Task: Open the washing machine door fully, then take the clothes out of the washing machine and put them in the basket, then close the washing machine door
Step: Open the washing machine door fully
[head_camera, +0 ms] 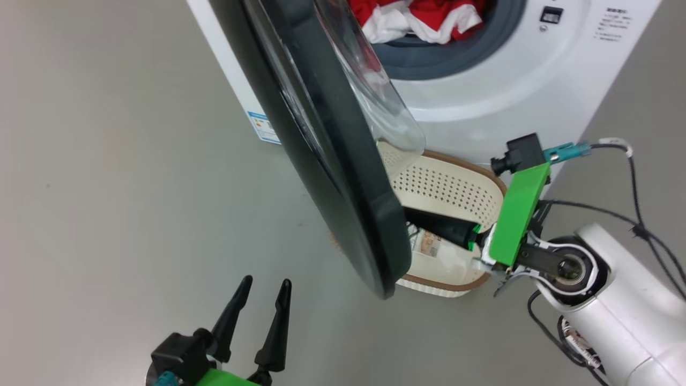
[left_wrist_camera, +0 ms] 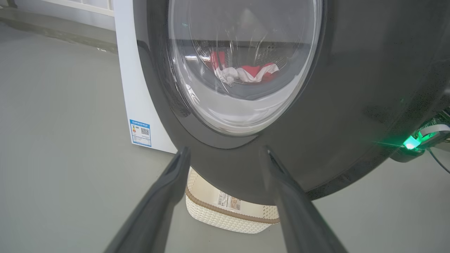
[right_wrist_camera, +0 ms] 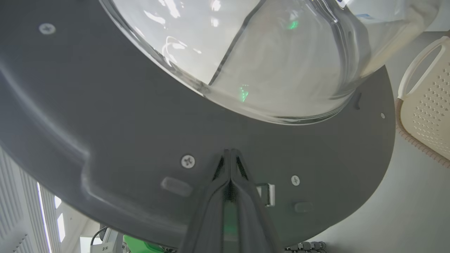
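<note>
The washing machine door [head_camera: 327, 155] stands partly open, its black rim edge-on to my head camera, the glass bowl [head_camera: 375, 91] bulging toward the washing machine [head_camera: 482, 102]. Red and white clothes [head_camera: 423, 16] lie in the drum mouth and show through the glass [left_wrist_camera: 246, 72] in the left wrist view. Under and behind the door sits the cream basket [head_camera: 455, 187]. My right gripper [head_camera: 418, 219] is shut with nothing in it, its tips [right_wrist_camera: 230, 154] against the door's inner face [right_wrist_camera: 123, 123]. On the door's outer side [left_wrist_camera: 351, 88], my left gripper [head_camera: 263, 292] hangs open, apart from it.
Grey floor [head_camera: 107, 187] spreads to the left of the machine. A blue label [left_wrist_camera: 140, 133] sits low on the machine's front corner. The basket [left_wrist_camera: 225, 214] pokes out below the door rim, its handle [right_wrist_camera: 418, 66] beside the door edge. Cables [head_camera: 638, 214] trail from my right arm.
</note>
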Motion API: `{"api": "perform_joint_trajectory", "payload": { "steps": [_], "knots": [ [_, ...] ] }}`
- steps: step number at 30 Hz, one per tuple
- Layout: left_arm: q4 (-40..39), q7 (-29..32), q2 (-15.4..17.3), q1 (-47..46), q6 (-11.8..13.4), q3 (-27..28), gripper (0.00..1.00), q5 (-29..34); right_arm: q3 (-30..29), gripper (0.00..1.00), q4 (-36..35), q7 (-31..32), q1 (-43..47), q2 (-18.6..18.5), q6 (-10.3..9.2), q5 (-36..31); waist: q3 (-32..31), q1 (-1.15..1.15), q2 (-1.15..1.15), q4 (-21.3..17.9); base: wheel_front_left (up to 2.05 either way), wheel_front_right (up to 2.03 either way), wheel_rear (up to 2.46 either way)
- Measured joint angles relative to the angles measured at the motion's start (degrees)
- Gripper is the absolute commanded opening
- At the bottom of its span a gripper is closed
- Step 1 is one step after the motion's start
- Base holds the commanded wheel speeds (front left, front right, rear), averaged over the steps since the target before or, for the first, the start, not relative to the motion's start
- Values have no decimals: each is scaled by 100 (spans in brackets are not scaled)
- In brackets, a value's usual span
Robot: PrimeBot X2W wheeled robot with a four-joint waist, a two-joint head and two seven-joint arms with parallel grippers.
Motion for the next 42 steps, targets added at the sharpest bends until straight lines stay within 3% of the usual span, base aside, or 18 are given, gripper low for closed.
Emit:
{"api": "perform_joint_trajectory", "payload": {
  "steps": [14,33,34,35,36,37,38,39,42],
  "knots": [
    [-37,0,3,254,211,221,100,11,126,0,-43,276,188,534,0,-272,-336,0,0,562,0,0,0],
    [-267,0,2,477,347,553,100,64,126,0,23,312,216,902,0,-546,-423,0,0,632,0,0,0],
    [-260,0,2,477,346,550,100,79,112,17,-4,243,254,894,0,-630,-429,0,0,628,0,0,0],
    [-247,0,2,477,332,547,100,97,109,41,-15,176,294,884,0,-677,-437,0,0,625,0,0,0],
    [-227,0,2,477,299,544,100,101,105,55,-21,118,341,865,0,-689,-448,0,0,621,0,0,0],
    [-210,0,2,477,288,537,100,101,97,80,-33,45,401,827,0,-704,-461,0,0,616,0,0,0],
    [-190,0,3,477,249,539,100,101,84,94,-33,-32,461,802,0,-735,-474,0,0,610,0,0,0],
    [-168,0,2,477,245,538,100,102,51,100,-31,-109,532,781,0,-737,-488,0,0,604,0,0,0],
    [-91,0,2,476,190,539,100,151,-40,100,-27,-348,755,699,0,-736,-545,0,0,583,0,0,0]
  ]
}}
